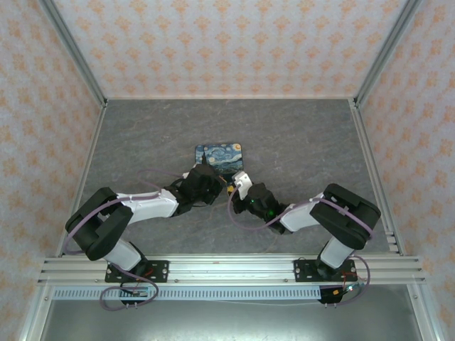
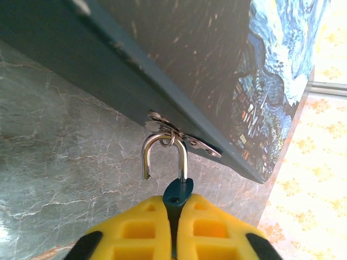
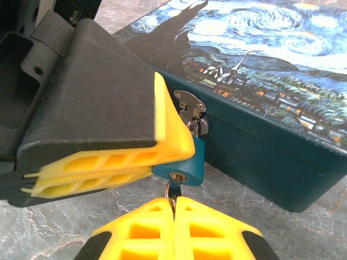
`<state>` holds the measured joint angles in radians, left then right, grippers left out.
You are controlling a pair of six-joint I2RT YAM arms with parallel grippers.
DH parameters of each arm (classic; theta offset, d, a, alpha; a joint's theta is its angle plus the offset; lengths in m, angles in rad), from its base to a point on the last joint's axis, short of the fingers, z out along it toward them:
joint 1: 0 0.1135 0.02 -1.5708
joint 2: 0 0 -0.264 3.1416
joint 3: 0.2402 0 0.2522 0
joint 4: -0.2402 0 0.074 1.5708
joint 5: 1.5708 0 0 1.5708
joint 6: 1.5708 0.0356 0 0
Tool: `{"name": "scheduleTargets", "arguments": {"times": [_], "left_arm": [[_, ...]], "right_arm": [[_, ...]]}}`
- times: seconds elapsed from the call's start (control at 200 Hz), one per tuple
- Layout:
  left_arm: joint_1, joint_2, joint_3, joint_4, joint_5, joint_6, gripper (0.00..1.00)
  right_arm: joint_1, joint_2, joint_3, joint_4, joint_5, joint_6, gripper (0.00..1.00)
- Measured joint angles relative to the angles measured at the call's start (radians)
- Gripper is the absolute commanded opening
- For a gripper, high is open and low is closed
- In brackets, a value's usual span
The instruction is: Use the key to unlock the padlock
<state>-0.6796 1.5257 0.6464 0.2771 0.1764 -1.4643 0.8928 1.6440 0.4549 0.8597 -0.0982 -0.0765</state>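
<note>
Left gripper (image 2: pixel 173 212) pinches the padlock (image 2: pixel 178 192) by its teal body, jaws narrow, just near of the tin (image 2: pixel 217 65). Long axis runs far to near: shackle points far, hooked through the hasp (image 2: pixel 181 138) (one leg looks free), keyhole faces near. Right gripper (image 3: pixel 174 205), jaws closed, nips the key (image 3: pixel 174 188) in it.

Teal padlock (image 3: pixel 188 164), starry-night blue tin (image 3: pixel 260 65), grey marbled table (image 1: pixel 298 135).

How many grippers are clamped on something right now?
2. The left gripper is shut on the padlock at the tin's hasp; the right gripper is shut on the key, seated in the keyhole.
</note>
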Motion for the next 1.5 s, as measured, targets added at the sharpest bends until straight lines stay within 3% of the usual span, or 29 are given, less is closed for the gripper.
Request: {"name": "scheduleTargets", "arguments": {"times": [0.46,0.791,1.021,1.261,1.496], "left_arm": [[-0.002,-0.011,0.002,-0.044,0.014,0.069,0.66],[0.015,-0.151,-0.018,-0.163,-0.013,0.142,0.86],[0.051,-0.292,-0.017,-0.312,-0.051,0.233,0.91],[0.166,-0.414,-0.034,-0.4,-0.054,0.295,0.92],[0.27,-0.433,-0.034,-0.45,-0.024,0.367,0.93]], "right_arm": [[0.0,0.023,0.04,0.023,-0.057,0.267,0.0],[-0.019,0.052,0.039,0.063,-0.098,0.465,0.0],[-0.052,0.09,0.031,0.127,-0.152,0.612,0.0],[-0.076,0.108,0.031,0.148,-0.21,0.751,0.0],[-0.081,0.12,0.031,0.163,-0.238,0.834,0.0]]}}
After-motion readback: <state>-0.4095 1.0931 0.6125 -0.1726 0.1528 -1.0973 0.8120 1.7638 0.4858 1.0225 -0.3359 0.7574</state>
